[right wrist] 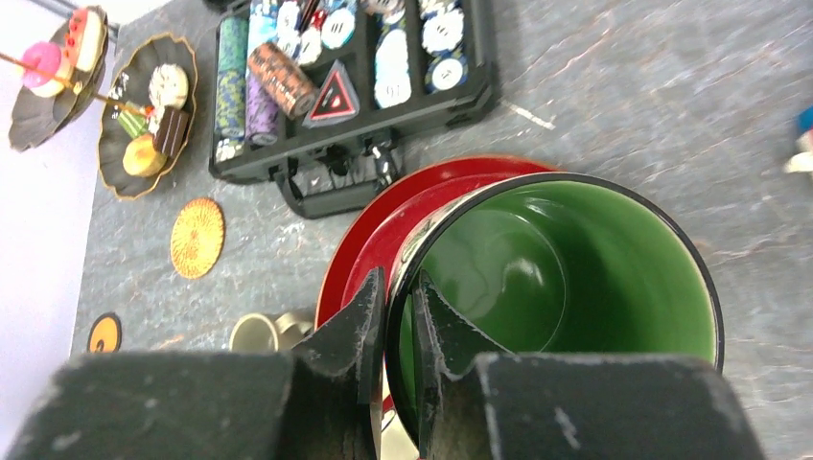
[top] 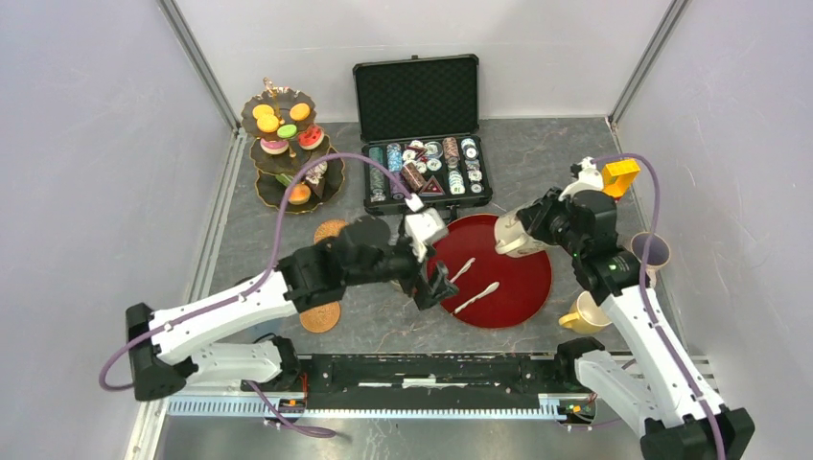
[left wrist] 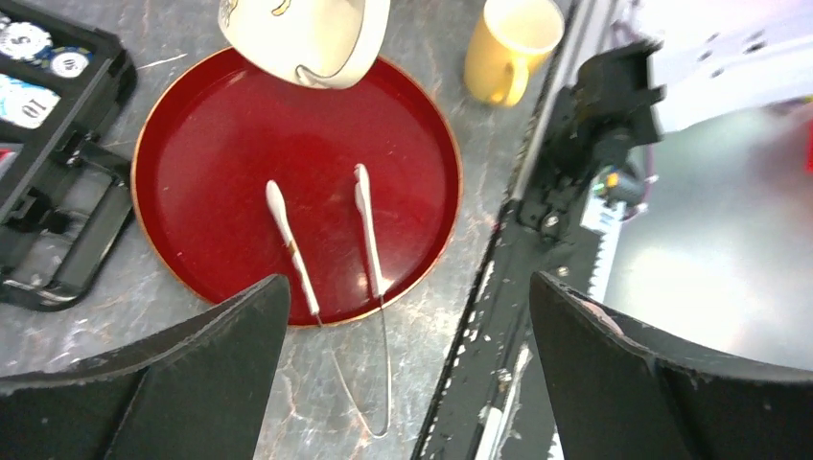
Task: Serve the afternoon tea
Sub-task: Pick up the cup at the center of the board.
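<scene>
My right gripper (right wrist: 398,326) is shut on the rim of a mug with a cream outside and a green inside (right wrist: 575,278), one finger inside and one outside. It holds the mug over the far edge of the red tray (top: 522,287); the mug also shows in the top view (top: 511,236) and the left wrist view (left wrist: 307,38). My left gripper (left wrist: 407,383) is open wide and empty, above the tray's near-left edge (top: 436,287). White-tipped tongs (left wrist: 364,220) lie on the tray, their metal loop reaching off it. The dark three-tier stand (top: 288,153) with sweets stands at the far left.
The open black case of poker chips (top: 422,144) stands behind the tray. A yellow mug (top: 583,314) and a purple mug (top: 652,249) sit right of the tray. A pale mug (right wrist: 257,332) sits left of it. Orange coasters (top: 329,230) (top: 319,316) lie at the left.
</scene>
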